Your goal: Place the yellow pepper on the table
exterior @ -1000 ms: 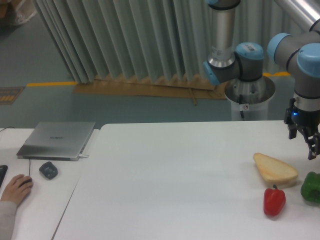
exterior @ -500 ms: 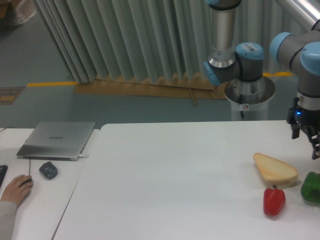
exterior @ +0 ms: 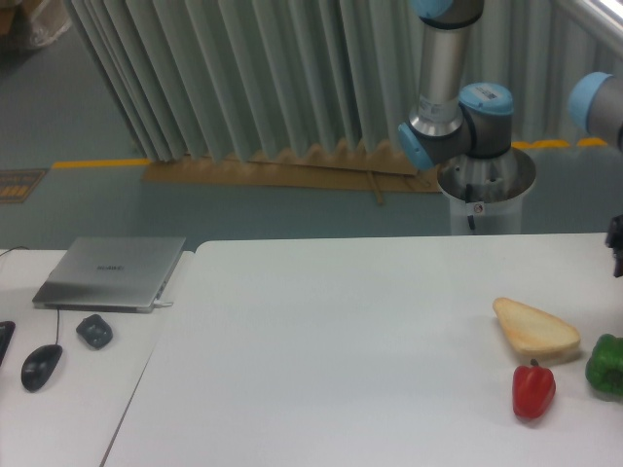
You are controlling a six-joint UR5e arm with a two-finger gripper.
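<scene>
Standing on the table (exterior: 321,341): red pepper (exterior: 533,390), green pepper (exterior: 606,365), bread wedge (exterior: 534,330). Yellow pepper: not in view. Gripper (exterior: 617,238) cut off at right edge; jaw state cannot be determined. Laptop (exterior: 112,272) lid lettering unreadable.

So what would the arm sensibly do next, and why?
Probably reach past the picture's right edge to look for the yellow pepper. No yellow pepper shows anywhere: the large white table carries only a glossy red pepper, a green pepper and a pale wedge of bread. The dark claw sits at that right edge, mostly cut off, so whether it holds anything cannot be told.
</scene>
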